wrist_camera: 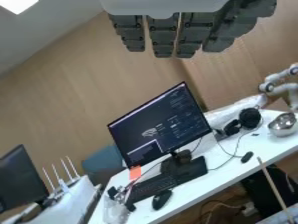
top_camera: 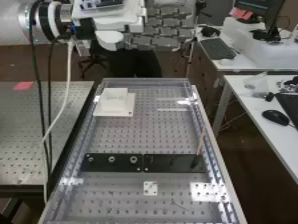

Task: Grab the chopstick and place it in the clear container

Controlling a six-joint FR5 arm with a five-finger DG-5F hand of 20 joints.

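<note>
While the chopstick (top_camera: 201,141) leans upright close to the bench's right-hand rail (top_camera: 211,150) in the high view, its foot seems set at the black strip (top_camera: 174,163). Perforated surface (top_camera: 136,136) stretches between that strip and the white block (top_camera: 114,101), which sits nearer the opposite rail. Above the bench's far end, well apart from the chopstick, hangs the hand (top_camera: 163,31), open and holding nothing, its fingers (wrist_camera: 161,37) straight, with narrow gaps between them.
</note>
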